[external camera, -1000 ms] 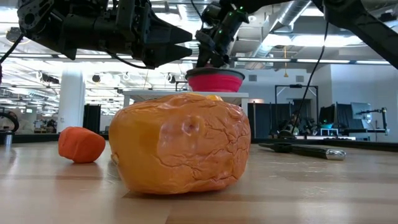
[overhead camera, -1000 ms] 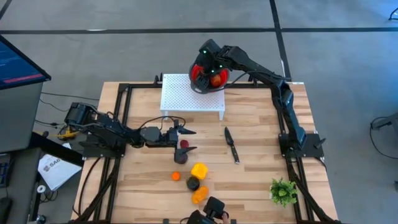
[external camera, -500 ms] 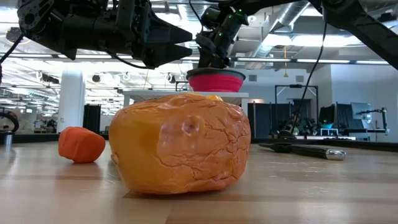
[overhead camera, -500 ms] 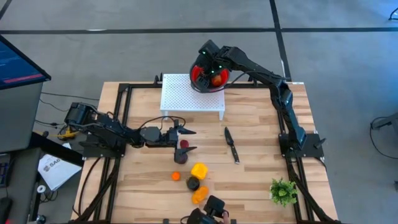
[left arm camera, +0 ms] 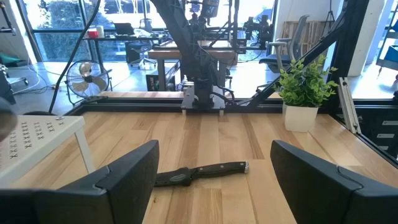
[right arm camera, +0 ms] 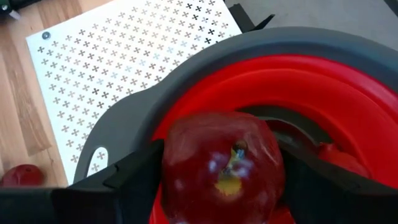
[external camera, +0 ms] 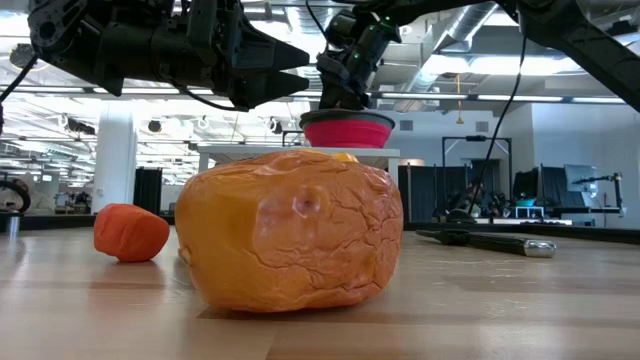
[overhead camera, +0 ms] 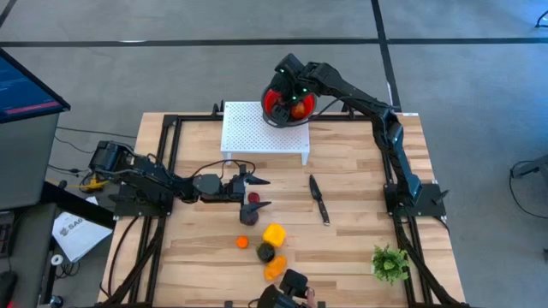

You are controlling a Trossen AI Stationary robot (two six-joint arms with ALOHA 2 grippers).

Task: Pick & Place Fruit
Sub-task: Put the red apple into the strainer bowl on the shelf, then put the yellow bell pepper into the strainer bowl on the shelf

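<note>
In the right wrist view a dark red apple (right arm camera: 222, 168) sits between the fingers of my right gripper (right arm camera: 221, 186), over the red bowl (right arm camera: 336, 87). The bowl stands on the white perforated stand (overhead camera: 264, 128) at the table's far side. Another red fruit (right arm camera: 339, 158) lies in the bowl. My left gripper (overhead camera: 259, 192) hovers open and level over the table's left middle, above a dark red fruit (overhead camera: 252, 199). A red fruit (overhead camera: 248, 217), a yellow one (overhead camera: 274, 234), a small orange one (overhead camera: 242, 242), a blackish-green one (overhead camera: 265, 252) and an orange one (overhead camera: 275, 269) lie on the table. My right gripper is opening, with the apple between its two fingers, one on each side (right arm camera: 168, 165). The fingers slant down from above into the bowl's mouth. The apple's stem end (right arm camera: 238, 149) faces the wrist. Whether its underside touches the bowl I cannot tell.
A black-handled knife (overhead camera: 318, 198) lies right of centre. A green plant sprig in a white pot (overhead camera: 390, 263) stands at the near right. The low view is largely filled by the orange fruit (external camera: 290, 230), with the small orange one (external camera: 130, 232) to its left.
</note>
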